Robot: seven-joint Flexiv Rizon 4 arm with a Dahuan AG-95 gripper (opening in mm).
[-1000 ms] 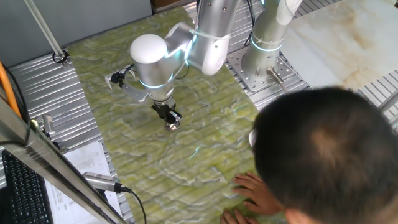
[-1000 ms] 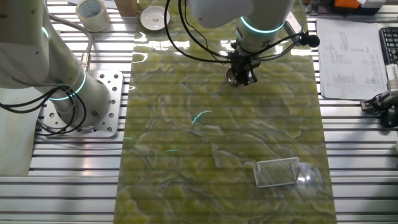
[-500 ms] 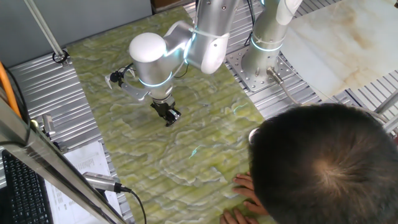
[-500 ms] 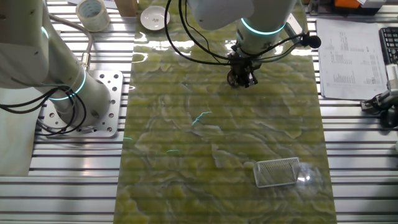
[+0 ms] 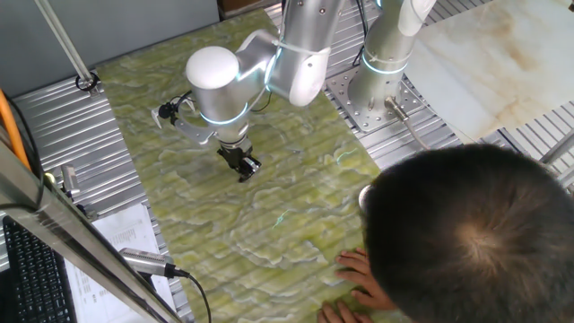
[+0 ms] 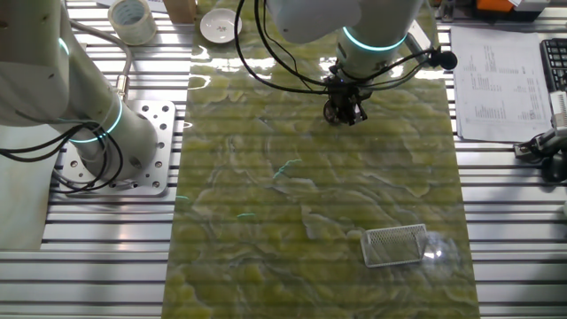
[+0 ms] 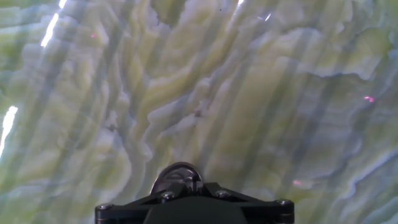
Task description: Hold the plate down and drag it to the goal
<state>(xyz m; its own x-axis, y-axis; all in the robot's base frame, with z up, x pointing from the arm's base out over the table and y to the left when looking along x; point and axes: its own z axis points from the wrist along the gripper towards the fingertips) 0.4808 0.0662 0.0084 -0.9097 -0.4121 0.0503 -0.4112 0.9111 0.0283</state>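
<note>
In the hand view the plate (image 7: pixel 173 176), a small shiny silver dish, peeks out just ahead of the black gripper body. My gripper (image 7: pixel 184 185) stands right over it, its fingers together and tips down on the dish. In both fixed views the gripper (image 5: pixel 244 170) (image 6: pixel 344 112) points straight down at the green mat and hides most of the plate. The goal (image 6: pixel 395 245), a thin white four-sided mesh frame, lies near the mat's lower right corner, far from the gripper. A person's head covers it in the one fixed view.
A person's head (image 5: pixel 471 235) and hand (image 5: pixel 361 276) reach over the mat's near corner. A white dish (image 6: pixel 218 27) sits on the mat near its edge, and a tape roll (image 6: pixel 132 19) beside the mat. A second arm's base (image 6: pixel 133 146) stands at the side, and papers (image 6: pixel 496 80) lie at the right.
Between one second and half a second ago the gripper shifted slightly along the mat, and the plate slipped out of sight under it. The person's head moved. Since then nothing has shifted.
</note>
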